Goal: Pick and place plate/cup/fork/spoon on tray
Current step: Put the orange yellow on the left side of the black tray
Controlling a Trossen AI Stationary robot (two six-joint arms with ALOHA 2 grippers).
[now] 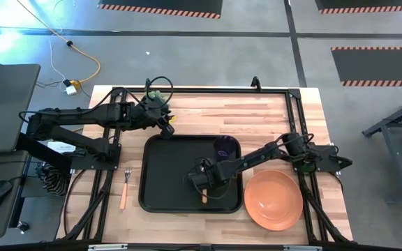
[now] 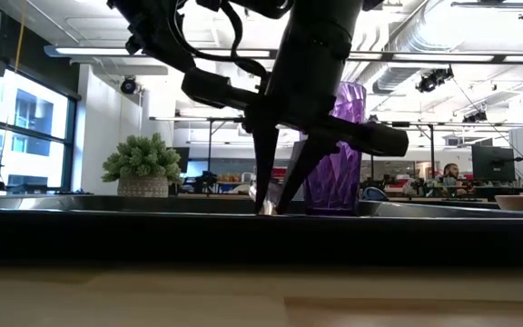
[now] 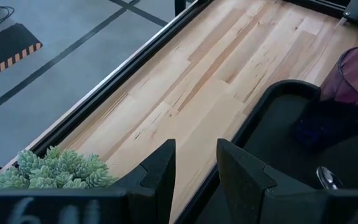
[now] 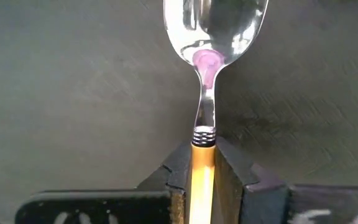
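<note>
The black tray point(image 1: 166, 174) lies mid-table. The purple cup point(image 1: 225, 148) stands upright in its far right corner. The orange plate point(image 1: 273, 199) rests on the table right of the tray. The fork point(image 1: 125, 187) lies on the table left of the tray. My right gripper point(image 1: 202, 183) is down over the tray's near right part, shut on the spoon point(image 4: 215, 25). My left gripper point(image 3: 194, 168) is open and empty above the tray's far left corner. My right gripper pinches the spoon's orange handle point(image 4: 202, 163) between its two fingers, just behind the metal collar at the bowl end. The fingers come from above, pointing down, and lie across the handle. The spoon lies level, bowl up, low over the tray floor; whether it rests there I cannot tell.
A small green plant point(image 1: 157, 94) in a pot stands at the table's far edge, close to my left gripper. A black frame point(image 1: 295, 104) runs around the table's far and side edges. Bare wood lies beyond the tray's far rim.
</note>
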